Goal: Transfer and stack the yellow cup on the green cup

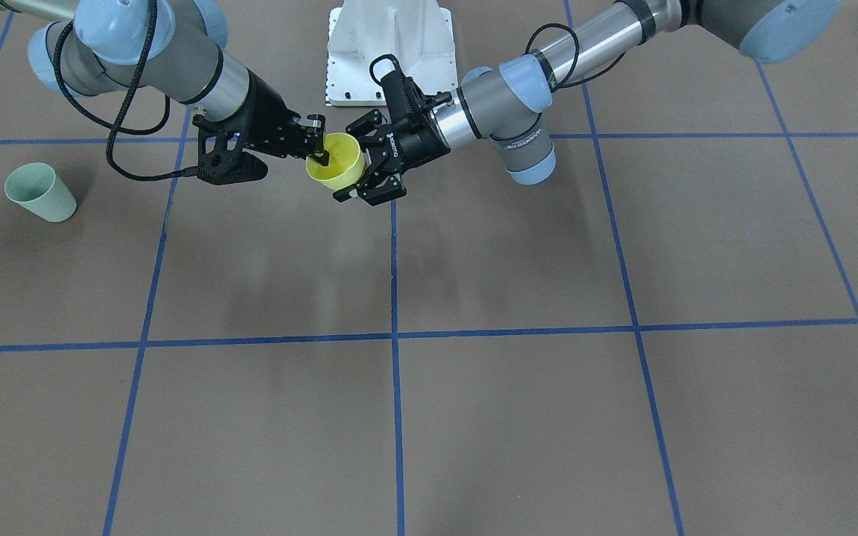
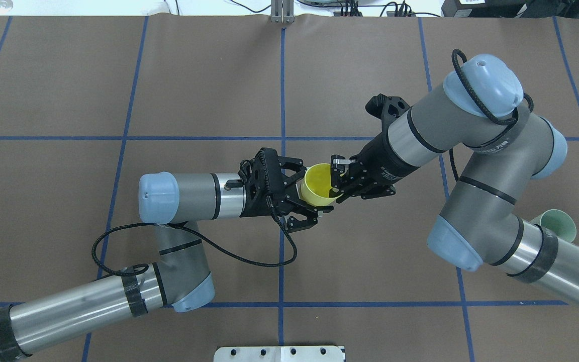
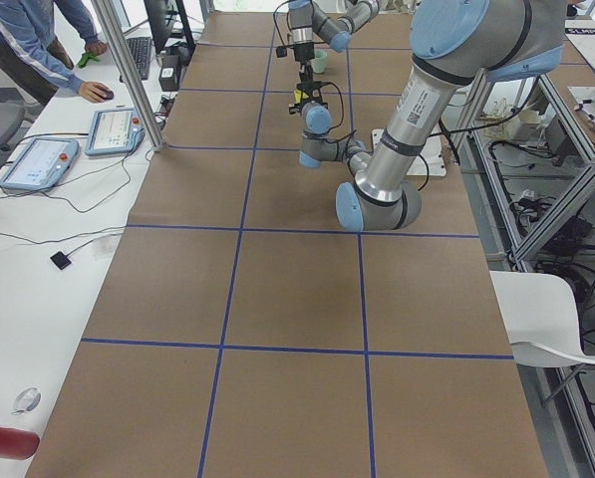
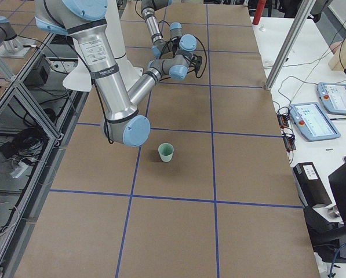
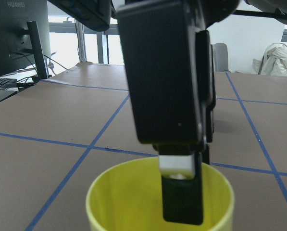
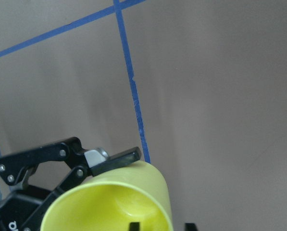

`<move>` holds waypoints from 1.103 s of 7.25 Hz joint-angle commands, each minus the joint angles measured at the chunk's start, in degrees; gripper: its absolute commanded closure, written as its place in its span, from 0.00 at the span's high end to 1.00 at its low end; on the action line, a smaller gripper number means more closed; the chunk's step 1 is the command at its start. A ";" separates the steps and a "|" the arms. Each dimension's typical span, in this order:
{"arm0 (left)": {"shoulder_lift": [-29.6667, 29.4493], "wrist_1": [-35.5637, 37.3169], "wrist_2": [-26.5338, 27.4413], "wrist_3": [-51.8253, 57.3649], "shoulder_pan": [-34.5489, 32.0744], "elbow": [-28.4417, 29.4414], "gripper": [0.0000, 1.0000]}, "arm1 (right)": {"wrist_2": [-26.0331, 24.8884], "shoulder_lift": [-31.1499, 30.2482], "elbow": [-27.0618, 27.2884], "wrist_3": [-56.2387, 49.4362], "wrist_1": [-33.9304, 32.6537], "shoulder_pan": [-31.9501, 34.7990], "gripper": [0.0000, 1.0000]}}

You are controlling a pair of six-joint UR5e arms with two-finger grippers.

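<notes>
The yellow cup (image 1: 339, 165) hangs in the air over the middle of the table, tilted, between both grippers. My right gripper (image 1: 319, 152) is shut on its rim, with one finger (image 5: 181, 197) inside the cup (image 5: 129, 202). My left gripper (image 1: 360, 160) is open, with its fingers spread on either side of the cup's body; one finger (image 6: 117, 160) lies close along the cup (image 6: 109, 207). In the overhead view the cup (image 2: 317, 182) sits between the left gripper (image 2: 313, 193) and the right gripper (image 2: 338, 185). The green cup (image 1: 40, 192) stands upright on the table on my right side, half hidden by my right arm in the overhead view (image 2: 560, 224).
The brown table (image 1: 518, 417) carries blue tape lines. The white robot base plate (image 1: 388, 52) sits at the robot's edge. A black cable (image 2: 194, 246) loops beside my left arm. Operators' desks with tablets (image 4: 314, 120) line the far side.
</notes>
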 commanded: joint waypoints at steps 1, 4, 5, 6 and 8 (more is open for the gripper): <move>-0.32 -0.02 0.49 0.11 0.10 -0.49 0.80 | -0.04 -0.04 -0.02 0.03 0.15 0.02 0.00; -0.24 -0.02 0.50 -2.35 0.19 -1.29 0.99 | 0.31 0.05 0.15 0.11 0.15 0.72 0.00; -0.06 -0.02 0.58 -2.35 0.19 -1.29 0.99 | 0.57 -0.04 0.76 0.46 0.15 1.33 0.00; 0.46 -0.02 0.50 -2.26 0.19 -1.29 0.99 | 1.36 -0.21 0.85 0.47 0.15 2.38 0.00; 0.82 -0.02 0.50 -2.35 0.10 -2.87 0.99 | 4.43 -4.84 2.77 0.47 -0.11 7.11 0.00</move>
